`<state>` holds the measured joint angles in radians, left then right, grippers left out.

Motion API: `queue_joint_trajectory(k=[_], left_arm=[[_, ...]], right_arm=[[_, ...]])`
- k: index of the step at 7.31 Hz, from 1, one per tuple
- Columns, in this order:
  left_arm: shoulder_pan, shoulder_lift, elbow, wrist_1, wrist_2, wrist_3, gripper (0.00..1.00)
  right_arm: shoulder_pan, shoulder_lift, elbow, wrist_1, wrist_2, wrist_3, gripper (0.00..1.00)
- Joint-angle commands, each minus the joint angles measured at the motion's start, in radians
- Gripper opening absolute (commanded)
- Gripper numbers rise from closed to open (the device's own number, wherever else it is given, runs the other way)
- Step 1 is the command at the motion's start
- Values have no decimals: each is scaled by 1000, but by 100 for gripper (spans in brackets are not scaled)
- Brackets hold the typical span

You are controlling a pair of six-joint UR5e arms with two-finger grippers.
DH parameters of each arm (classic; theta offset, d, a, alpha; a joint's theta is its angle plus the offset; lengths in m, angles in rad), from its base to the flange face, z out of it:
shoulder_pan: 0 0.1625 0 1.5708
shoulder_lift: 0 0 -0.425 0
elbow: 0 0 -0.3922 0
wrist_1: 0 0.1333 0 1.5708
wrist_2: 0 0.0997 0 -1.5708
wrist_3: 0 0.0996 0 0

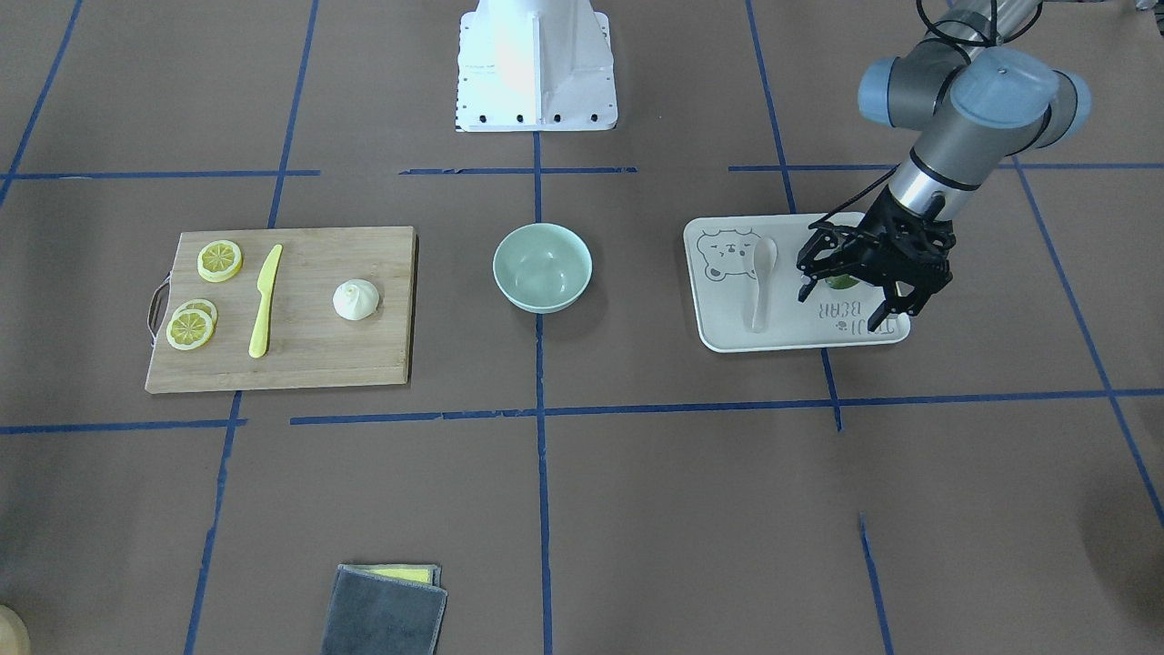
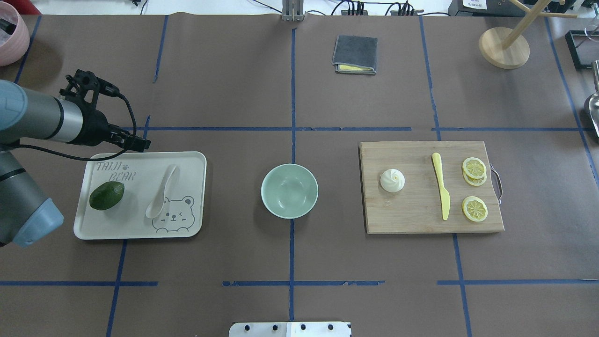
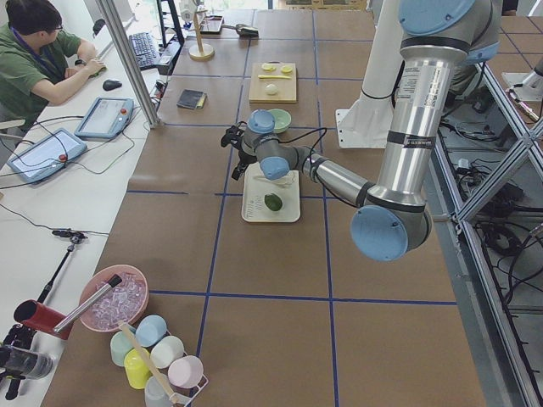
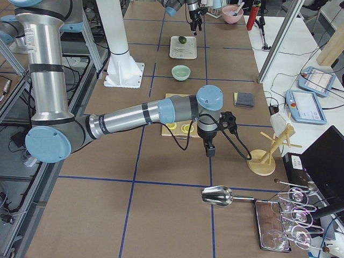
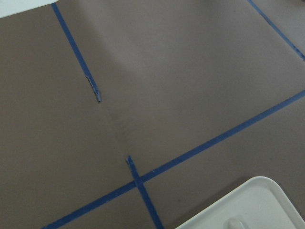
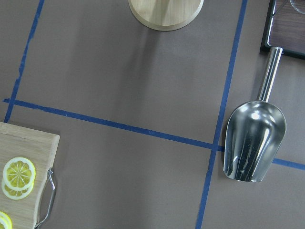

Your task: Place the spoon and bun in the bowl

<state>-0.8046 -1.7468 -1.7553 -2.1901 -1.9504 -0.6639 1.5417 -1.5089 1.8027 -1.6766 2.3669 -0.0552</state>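
The beige spoon (image 1: 762,273) lies on a cream bear tray (image 1: 727,337), also in the overhead view (image 2: 161,196). The white bun (image 1: 356,299) sits on a wooden cutting board (image 1: 300,368); it also shows overhead (image 2: 392,180). The mint-green bowl (image 1: 542,267) stands empty between them at the table's centre (image 2: 289,190). My left gripper (image 1: 846,305) is open and empty above the tray, over the avocado (image 2: 106,195), beside the spoon. My right gripper (image 4: 208,150) shows only in the exterior right view, beyond the board's far end; I cannot tell whether it is open or shut.
A yellow knife (image 2: 441,187) and lemon slices (image 2: 474,208) lie on the board. A folded grey cloth (image 2: 354,54) lies at the far side. A metal scoop (image 6: 252,143) and a wooden stand (image 2: 504,47) are at the table's right end.
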Motion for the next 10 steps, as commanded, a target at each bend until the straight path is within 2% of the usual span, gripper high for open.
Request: queue_joint_trajectory(k=[1, 3, 6, 10], left_arm=[[73, -5, 16, 3, 57, -110, 92], [172, -23, 31, 10, 140, -222, 82], [189, -16, 33, 10, 145, -226, 74], [203, -17, 53, 10, 148, -226, 72]], right_arm=[[0, 1, 0, 0, 0, 0, 100], [0, 1, 3, 0, 0, 0, 100], [0, 1, 1, 0, 0, 0, 100], [0, 1, -2, 0, 0, 0, 100]])
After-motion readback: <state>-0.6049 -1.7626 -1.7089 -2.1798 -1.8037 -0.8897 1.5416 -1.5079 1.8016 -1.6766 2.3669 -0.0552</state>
